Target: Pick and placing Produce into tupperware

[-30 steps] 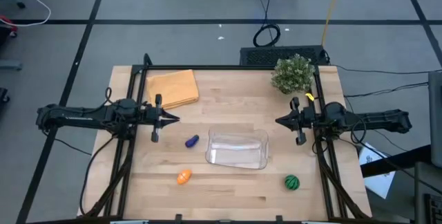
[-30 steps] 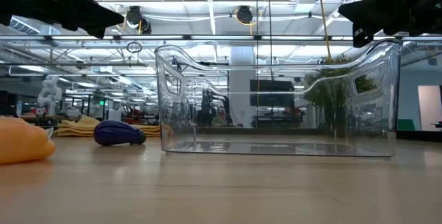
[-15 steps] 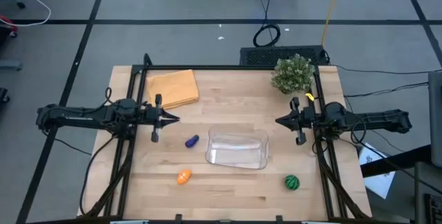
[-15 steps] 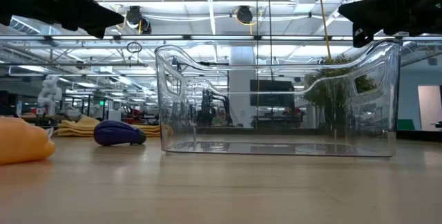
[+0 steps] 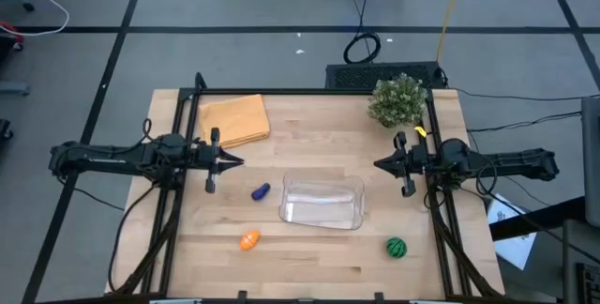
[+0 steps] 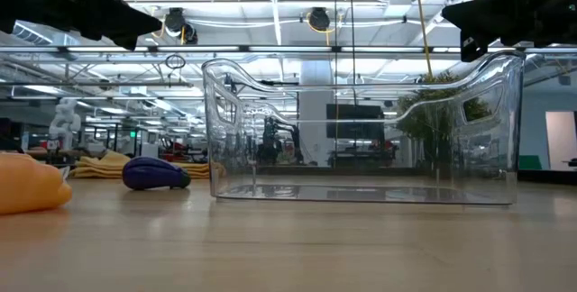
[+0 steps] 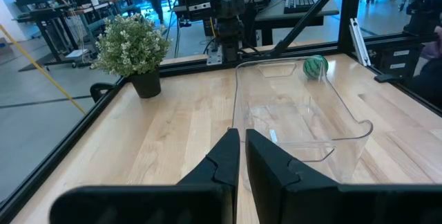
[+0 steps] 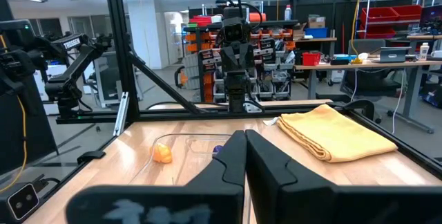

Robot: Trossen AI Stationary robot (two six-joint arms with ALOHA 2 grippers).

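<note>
The clear tupperware (image 5: 322, 202) stands on the wooden table near its middle, with nothing in it. A purple piece (image 5: 260, 191) lies just left of it, an orange piece (image 5: 248, 240) nearer the front edge, and a green striped round piece (image 5: 396, 247) at the front right. My left gripper (image 5: 240, 161) hovers shut above the table's left side, pointing at the middle. My right gripper (image 5: 378, 164) hovers shut at the right side, facing it. Neither holds anything.
A folded orange-yellow cloth (image 5: 234, 119) lies at the far left of the table. A bushy green potted plant (image 5: 397, 100) stands at the far right corner. A black frame (image 5: 309, 91) runs along the table's far and side edges.
</note>
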